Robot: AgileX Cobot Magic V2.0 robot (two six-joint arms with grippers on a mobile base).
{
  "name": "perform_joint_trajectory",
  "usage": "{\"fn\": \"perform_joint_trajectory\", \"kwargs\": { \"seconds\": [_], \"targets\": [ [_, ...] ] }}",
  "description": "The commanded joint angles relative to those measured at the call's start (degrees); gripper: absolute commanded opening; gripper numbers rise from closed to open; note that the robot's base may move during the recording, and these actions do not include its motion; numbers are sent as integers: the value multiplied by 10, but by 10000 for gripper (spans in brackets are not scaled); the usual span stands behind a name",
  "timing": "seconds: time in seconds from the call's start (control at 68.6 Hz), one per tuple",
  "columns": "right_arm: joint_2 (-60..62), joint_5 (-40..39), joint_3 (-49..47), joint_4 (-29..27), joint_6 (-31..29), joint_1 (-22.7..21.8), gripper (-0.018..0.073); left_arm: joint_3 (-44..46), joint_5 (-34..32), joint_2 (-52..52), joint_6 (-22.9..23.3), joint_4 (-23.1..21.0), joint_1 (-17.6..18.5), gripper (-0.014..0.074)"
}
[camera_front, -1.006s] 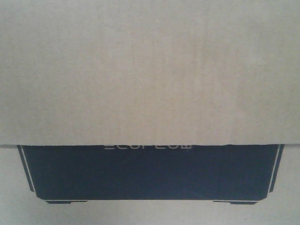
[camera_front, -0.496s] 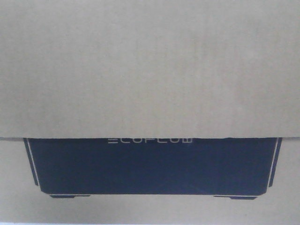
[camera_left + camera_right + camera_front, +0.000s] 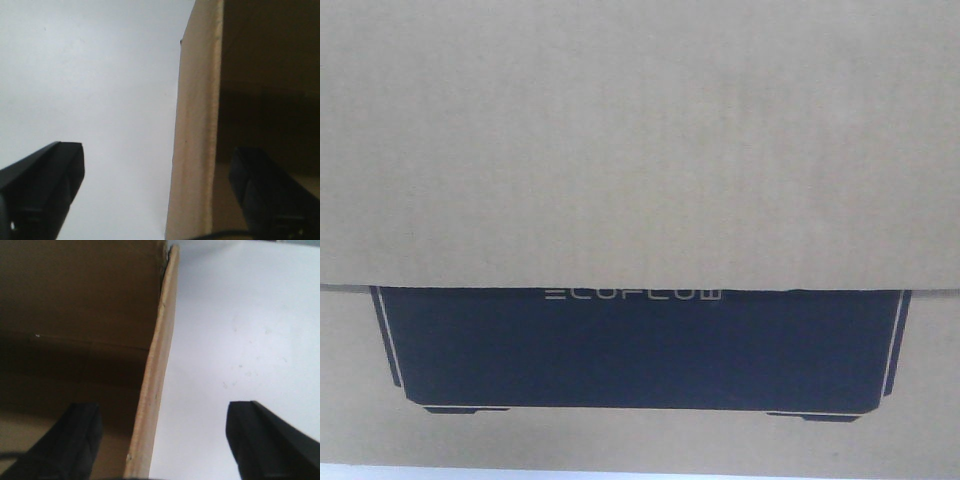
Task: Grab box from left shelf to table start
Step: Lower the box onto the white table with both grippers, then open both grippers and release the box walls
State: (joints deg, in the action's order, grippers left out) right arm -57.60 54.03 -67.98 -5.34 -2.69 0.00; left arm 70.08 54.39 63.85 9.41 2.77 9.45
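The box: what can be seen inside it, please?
In both wrist views the box interior shows only bare brown cardboard walls in deep shadow. One finger of the left gripper and the right gripper sits inside. The bottom is hidden; contents cannot be told.

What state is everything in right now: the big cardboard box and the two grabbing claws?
box: fills the front view, top flap folded over the black panel.
left gripper: jaws wide, straddling a box wall.
right gripper: jaws wide, straddling a box wall.
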Motion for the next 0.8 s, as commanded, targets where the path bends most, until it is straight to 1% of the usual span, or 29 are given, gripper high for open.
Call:
{"fn": "perform_joint_trajectory", "kwargs": {
  "seconds": [0.0, 0.102, 0.175, 0.233, 0.262, 0.292, 0.335, 0.365, 0.408, 0.569, 0.671, 0.787],
  "targets": [
    [53, -34, -12, 3, 4, -3, 522, 8, -32, -66, -2, 10, -1, 410],
    [106, -39, 22, 3, 4, -3, 365, -34, -64, -133, -5, 20, -1, 293],
    [159, -51, 63, 3, 4, -3, 214, -84, -92, -197, -5, 21, -1, 171],
    [201, -66, 103, 3, 4, -3, 116, -137, -115, -245, -5, 24, -1, 76],
    [220, -74, 122, 3, 4, -3, 87, -154, -123, -261, -5, 25, -1, 43],
    [244, -84, 147, 3, 4, -3, 46, -183, -134, -286, -5, 27, -1, -9],
    [273, -96, 178, 3, 4, -3, 55, -222, -146, -320, -5, 29, -1, -81],
    [292, -105, 204, 3, 4, -3, 58, -244, -154, -338, -5, 30, -1, -110],
    [326, -114, 234, 3, 4, -3, 58, -276, -164, -370, -5, 30, -1, -92],
    [437, -154, 344, 6, 3, -3, 58, -382, -201, -466, -5, 35, -1, -99],
    [498, -184, 396, 6, 3, -3, 58, -428, -237, -516, -5, 37, -1, -99],
    [544, -206, 429, 6, 3, -3, 58, -459, -266, -550, -5, 37, -1, -99]
  ]
}}
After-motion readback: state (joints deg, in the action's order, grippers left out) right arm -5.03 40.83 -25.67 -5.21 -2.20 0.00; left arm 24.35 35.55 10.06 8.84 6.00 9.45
